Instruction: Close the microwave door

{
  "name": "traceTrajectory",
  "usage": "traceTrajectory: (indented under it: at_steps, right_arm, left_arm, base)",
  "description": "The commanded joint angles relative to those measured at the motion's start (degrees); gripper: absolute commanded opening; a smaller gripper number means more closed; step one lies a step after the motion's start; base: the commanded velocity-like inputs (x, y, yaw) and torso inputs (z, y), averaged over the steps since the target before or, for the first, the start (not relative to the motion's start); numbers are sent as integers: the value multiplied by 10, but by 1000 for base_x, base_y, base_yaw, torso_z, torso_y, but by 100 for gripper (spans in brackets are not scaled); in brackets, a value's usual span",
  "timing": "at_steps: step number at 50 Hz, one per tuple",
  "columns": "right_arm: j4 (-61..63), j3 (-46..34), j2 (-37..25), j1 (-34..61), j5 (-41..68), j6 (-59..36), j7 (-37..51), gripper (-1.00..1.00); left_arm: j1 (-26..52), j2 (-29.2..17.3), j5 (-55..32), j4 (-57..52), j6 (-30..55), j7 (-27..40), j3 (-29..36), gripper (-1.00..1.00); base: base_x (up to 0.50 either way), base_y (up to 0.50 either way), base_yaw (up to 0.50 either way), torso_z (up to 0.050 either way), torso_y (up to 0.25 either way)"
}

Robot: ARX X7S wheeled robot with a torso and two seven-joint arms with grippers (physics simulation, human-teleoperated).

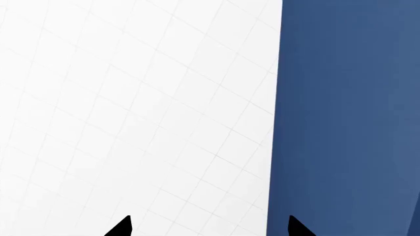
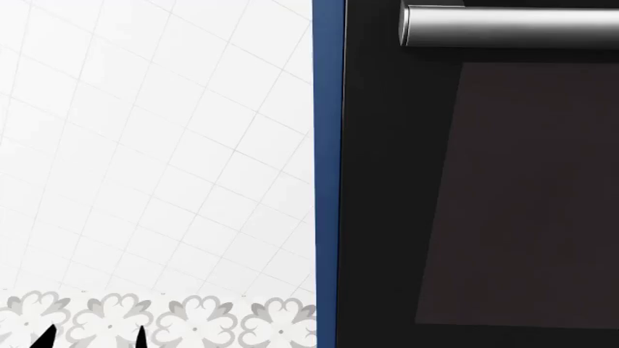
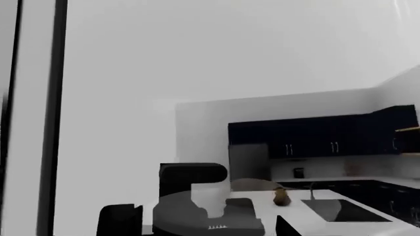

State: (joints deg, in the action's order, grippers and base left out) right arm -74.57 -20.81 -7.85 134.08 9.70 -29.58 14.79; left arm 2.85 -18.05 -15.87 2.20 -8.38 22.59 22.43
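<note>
No microwave shows as a whole in any view. In the head view a glossy black door panel (image 2: 483,188) with a steel bar handle (image 2: 512,27) fills the right side; I cannot tell if it is the microwave door. My left gripper (image 1: 208,227) is open, its black tips wide apart, facing white tiled wall (image 1: 131,108) and a blue cabinet side (image 1: 347,118); its tips also peek in low in the head view (image 2: 92,339). My right gripper (image 3: 203,228) is open, close to a pale glossy surface (image 3: 196,59) that mirrors the kitchen.
A blue cabinet edge (image 2: 327,174) runs vertically beside the black panel. White wall tiles (image 2: 145,145) fill the left, with a floral tile band (image 2: 174,319) below. A dark vertical strip (image 3: 54,118) crosses the right wrist view.
</note>
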Motion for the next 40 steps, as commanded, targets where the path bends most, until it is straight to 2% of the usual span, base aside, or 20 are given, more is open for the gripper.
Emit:
traceTrajectory:
  at_steps: [1,17,40]
  right_arm:
    - [-3,28,-4,-4,-38,5,-5,100]
    - [-4,56,-7,-42,-60,3,14,100]
    - [-4,67,-8,-30,-87,-5,10,100]
  left_arm:
    - [-2,-1,-2,-2,-1,3,-1,100]
    - [0,-1,-7,6,-9,2,-2,100]
    - [-5,-3,-8,1,-14,9,-2,100]
  base:
    - [0,0,0,0,0]
    - [0,0,0,0,0]
    - [0,0,0,0,0]
